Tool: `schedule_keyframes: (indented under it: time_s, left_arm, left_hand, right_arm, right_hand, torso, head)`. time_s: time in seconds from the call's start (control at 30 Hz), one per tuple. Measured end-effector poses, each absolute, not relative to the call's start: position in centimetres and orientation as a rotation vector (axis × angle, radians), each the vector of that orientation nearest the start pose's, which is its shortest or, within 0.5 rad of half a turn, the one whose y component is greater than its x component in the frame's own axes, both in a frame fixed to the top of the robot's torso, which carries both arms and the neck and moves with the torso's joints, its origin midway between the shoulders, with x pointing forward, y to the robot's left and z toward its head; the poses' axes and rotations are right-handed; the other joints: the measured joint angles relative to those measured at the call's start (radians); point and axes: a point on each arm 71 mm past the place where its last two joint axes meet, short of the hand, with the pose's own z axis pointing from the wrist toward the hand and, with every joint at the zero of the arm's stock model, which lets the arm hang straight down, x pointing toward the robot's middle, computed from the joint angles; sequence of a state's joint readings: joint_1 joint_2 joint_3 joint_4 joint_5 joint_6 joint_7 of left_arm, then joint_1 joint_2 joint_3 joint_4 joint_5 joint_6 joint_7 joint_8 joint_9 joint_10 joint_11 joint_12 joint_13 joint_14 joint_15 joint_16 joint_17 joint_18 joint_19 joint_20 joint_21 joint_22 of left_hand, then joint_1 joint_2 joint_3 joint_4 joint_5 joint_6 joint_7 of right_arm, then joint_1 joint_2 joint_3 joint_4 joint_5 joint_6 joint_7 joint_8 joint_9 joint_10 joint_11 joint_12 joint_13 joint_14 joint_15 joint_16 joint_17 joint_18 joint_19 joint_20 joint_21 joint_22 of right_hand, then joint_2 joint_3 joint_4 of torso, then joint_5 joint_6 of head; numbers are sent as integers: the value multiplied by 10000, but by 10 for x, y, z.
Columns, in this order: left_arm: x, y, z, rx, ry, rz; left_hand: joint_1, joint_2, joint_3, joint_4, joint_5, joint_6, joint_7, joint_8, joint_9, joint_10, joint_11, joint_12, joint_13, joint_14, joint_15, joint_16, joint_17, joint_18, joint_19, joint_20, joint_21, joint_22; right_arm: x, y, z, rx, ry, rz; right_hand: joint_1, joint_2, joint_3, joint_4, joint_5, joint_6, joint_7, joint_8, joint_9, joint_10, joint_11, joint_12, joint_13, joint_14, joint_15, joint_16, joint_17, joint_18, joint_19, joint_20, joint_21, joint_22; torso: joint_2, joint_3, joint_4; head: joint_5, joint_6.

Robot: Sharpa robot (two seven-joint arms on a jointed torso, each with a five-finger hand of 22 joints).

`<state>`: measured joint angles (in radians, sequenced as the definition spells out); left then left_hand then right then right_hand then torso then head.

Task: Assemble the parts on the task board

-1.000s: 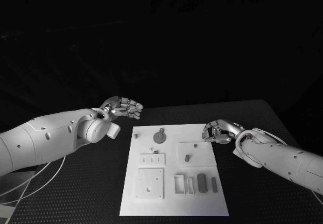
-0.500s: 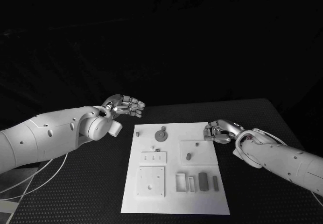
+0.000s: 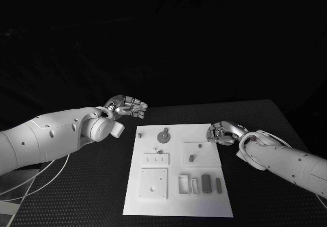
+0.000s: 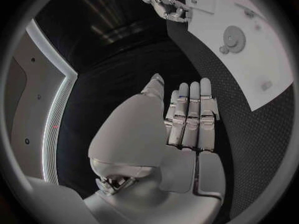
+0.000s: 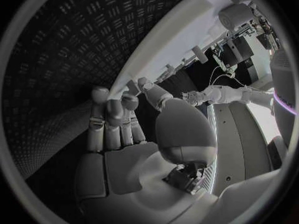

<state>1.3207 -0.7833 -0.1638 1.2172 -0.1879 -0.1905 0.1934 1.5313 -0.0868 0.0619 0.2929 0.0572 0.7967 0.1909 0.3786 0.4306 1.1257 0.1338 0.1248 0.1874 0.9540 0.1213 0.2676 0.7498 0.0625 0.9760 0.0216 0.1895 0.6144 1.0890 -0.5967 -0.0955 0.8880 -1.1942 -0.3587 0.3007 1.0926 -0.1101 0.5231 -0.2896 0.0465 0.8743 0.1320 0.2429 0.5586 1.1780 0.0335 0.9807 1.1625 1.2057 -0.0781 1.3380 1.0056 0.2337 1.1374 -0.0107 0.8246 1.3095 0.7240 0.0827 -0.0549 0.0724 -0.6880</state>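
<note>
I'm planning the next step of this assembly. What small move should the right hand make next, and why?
Probably close the fingers on the small part at the task board's far right corner. The right hand sits at the board's far right edge with fingers curled and the part between them, while the left hand is off the board.

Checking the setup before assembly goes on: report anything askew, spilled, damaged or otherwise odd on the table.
Nothing stands out. The white rectangular task board lies flat on the black textured table, slightly turned. The small grey parts and round grey gear rest on it. The left robot hand hovers beside the board; the right robot hand sits at its edge.
</note>
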Motion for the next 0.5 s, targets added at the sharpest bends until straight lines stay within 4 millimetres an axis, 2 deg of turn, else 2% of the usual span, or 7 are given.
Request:
schedule_keyframes:
  time_s: [0.23,0.5]
  left_arm:
    - [545,271,-185,-9719,16258,-11990]
    - [545,271,-185,-9723,16267,-11985]
  left_hand:
    - [0,0,0,0,0,0,0,0,0,0,0,-50,1,0,0,0,11,-4,0,0,0,0]
    - [1,0,0,0,0,-36,36,-7,1,0,0,-50,1,0,0,0,9,-10,0,0,0,-1]
  right_arm:
    - [543,-258,-283,64,16979,6809]
    - [543,-254,-284,87,16984,6896]
  right_hand:
    - [-66,143,0,0,0,142,-77,117,47,34,-34,0,-6,3,1,0,-1,1,1,0,0,0]
    - [-66,143,0,0,0,164,-63,117,57,69,-69,0,-11,22,12,0,-1,0,1,1,37,0]
  torso:
    - [-1,0,1]
    - [0,10,-1]
  head:
    - [5,-1]
    - [26,0]
